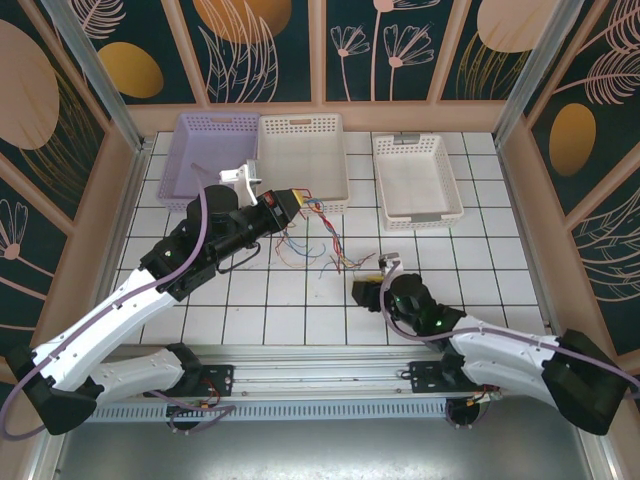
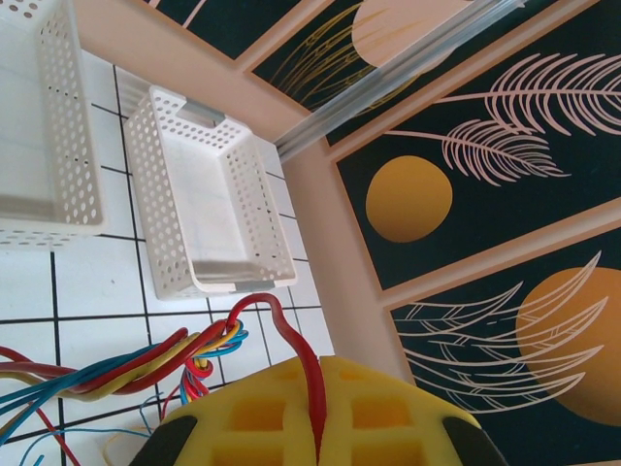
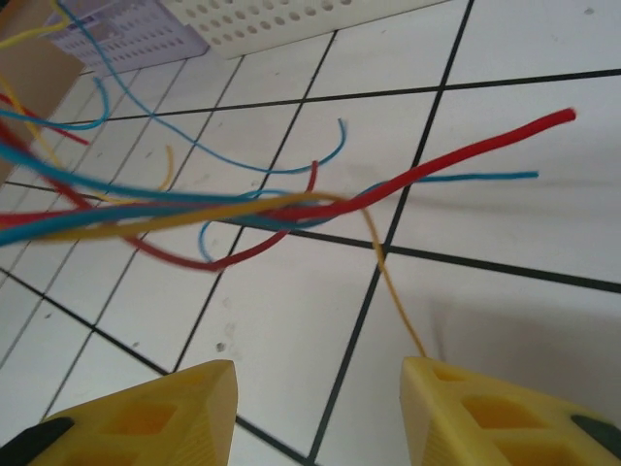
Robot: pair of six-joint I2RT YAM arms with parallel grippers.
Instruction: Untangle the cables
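Over tiles (image 1: pixel 480 280), left hand (image 1: pixel 298 204) pinching a red cable, right hand (image 3: pixel 318 377) agape

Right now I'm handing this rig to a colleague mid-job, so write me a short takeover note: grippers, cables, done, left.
Left gripper: shut on the red cable, with the bundle trailing from it.
Right gripper: jaws open, nothing between them, low over the tiles. A yellow-orange cable runs down to one finger.
Cables: red, blue and yellow-orange strands crossed together mid-table, in front of the white basket.
Done: no cable separated yet.
Left: pull each strand free and lay them apart.
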